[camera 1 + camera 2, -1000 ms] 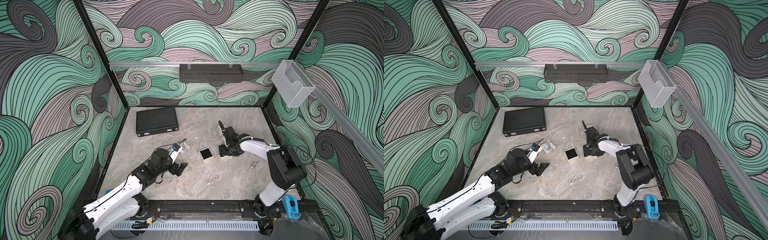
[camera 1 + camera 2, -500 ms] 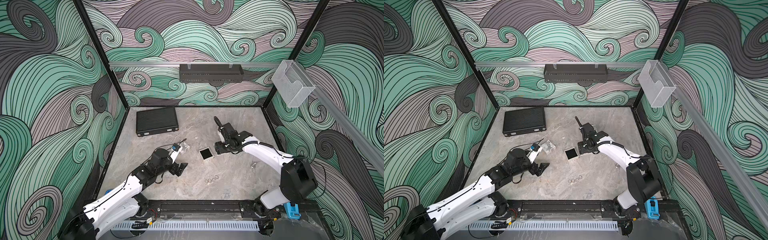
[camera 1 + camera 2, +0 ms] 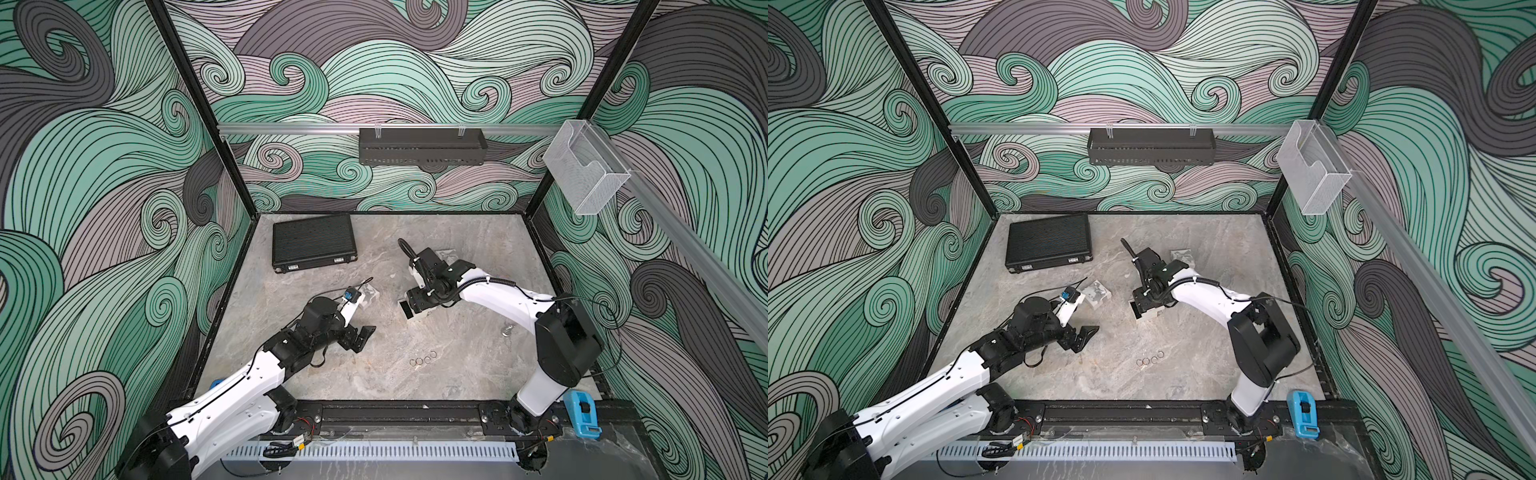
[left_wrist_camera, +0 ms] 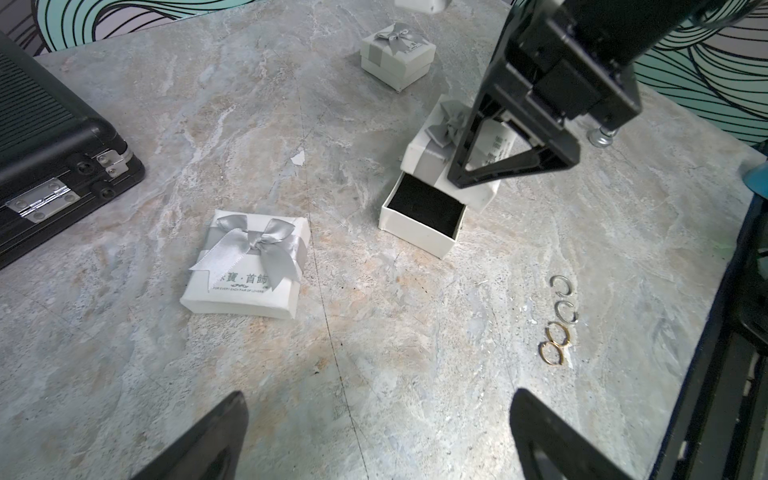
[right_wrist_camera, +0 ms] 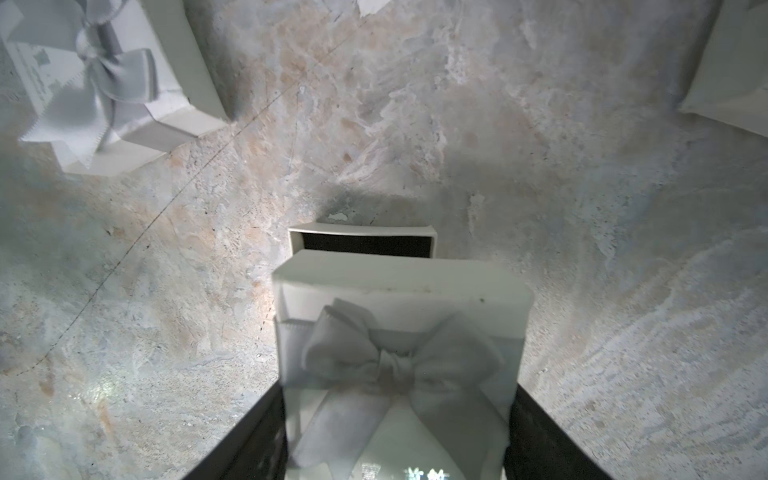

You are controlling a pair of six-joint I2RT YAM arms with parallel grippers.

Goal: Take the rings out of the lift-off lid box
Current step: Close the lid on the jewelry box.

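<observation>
Reaching farther out than a second ago, the right arm has carried its load across to the open box, while the left arm has not shifted. Right gripper (image 5: 399, 440) has its jaws pinching the white lid (image 5: 399, 332) by two opposite sides, grey bow facing up. Directly below and just past its fingertips stands the box base (image 4: 415, 239), partly overlapped by the lid, with black lining showing in the uncovered part; whether lid and base touch I cannot tell. Off to that gripper's side, toward the arms' mounts, the rings (image 4: 559, 320) lie on the table (image 4: 374, 332) in a short row outside the box, two silvery and two gold-coloured, also seen in both top views (image 3: 423, 360) (image 3: 1150, 360). Left gripper (image 4: 378, 415) hovers above the table with jaws spread wide, gripping nothing. Ahead of it lies a flat bow box (image 4: 249, 266), closed; beyond the right gripper sits a small bow box (image 4: 397, 54), and farther out a black case (image 3: 313, 245).
</observation>
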